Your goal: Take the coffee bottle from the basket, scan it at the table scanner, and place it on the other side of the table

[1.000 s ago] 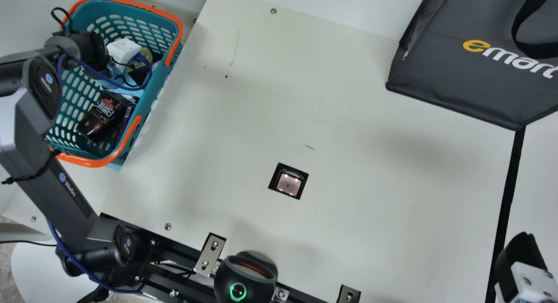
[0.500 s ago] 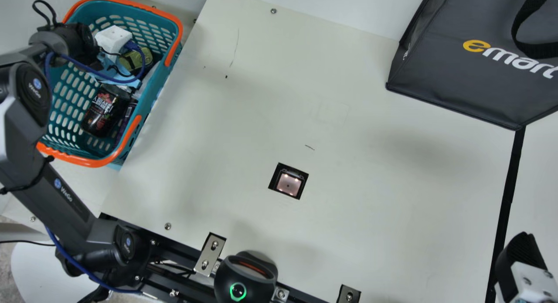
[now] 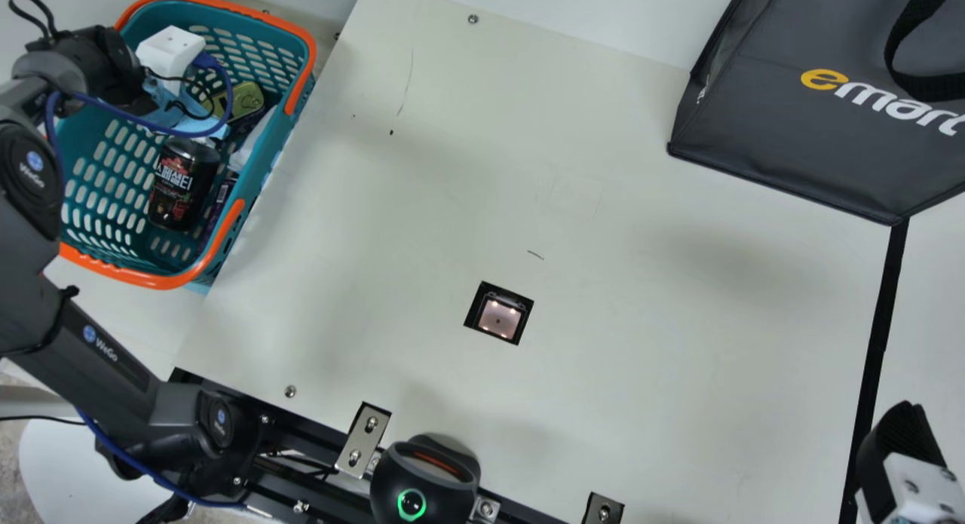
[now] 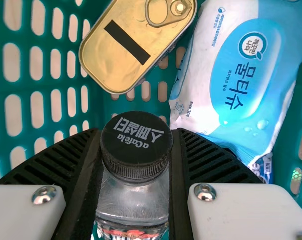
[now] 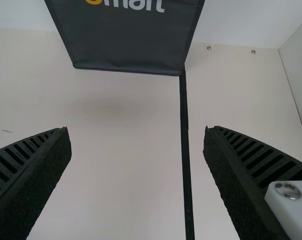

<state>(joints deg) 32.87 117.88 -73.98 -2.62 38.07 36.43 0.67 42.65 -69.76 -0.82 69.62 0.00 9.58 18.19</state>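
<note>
Black, ribbed-edged screw cap (image 4: 136, 145), seen close up in the left wrist view: it tops the coffee bottle (image 4: 133, 200), with clear walls below. My left hand (image 4: 136, 132) is closed on the bottle at the cap, one finger against either side. White print arcs over the cap, upside down here. Beside it lie a gold ring-pull tin (image 4: 136, 47) with a black strip across its lid, and a blue-and-white pack of wipes (image 4: 246, 75) carrying dark lettering and a round emblem.

Main view: the bottle is inside the teal basket (image 3: 158, 281) with its orange rim, at the left of the tabletop (image 3: 422, 230). Its dark label shows bold white characters and touches of red. To lift well, I should keep an even squeeze on the cap, since it is smooth and small, and rise straight until the base clears the rim. A tilted pull might snag the wall or twist the bottle loose. The table scanner (image 3: 498, 318), a lit square window, sits nearer the middle; I would turn the bottle's code towards it. Far right stands a dark grey bag (image 3: 791, 109) with a yellow-and-white logo.

Right wrist view: my right hand (image 5: 136, 130) is wide apart and empty.
</note>
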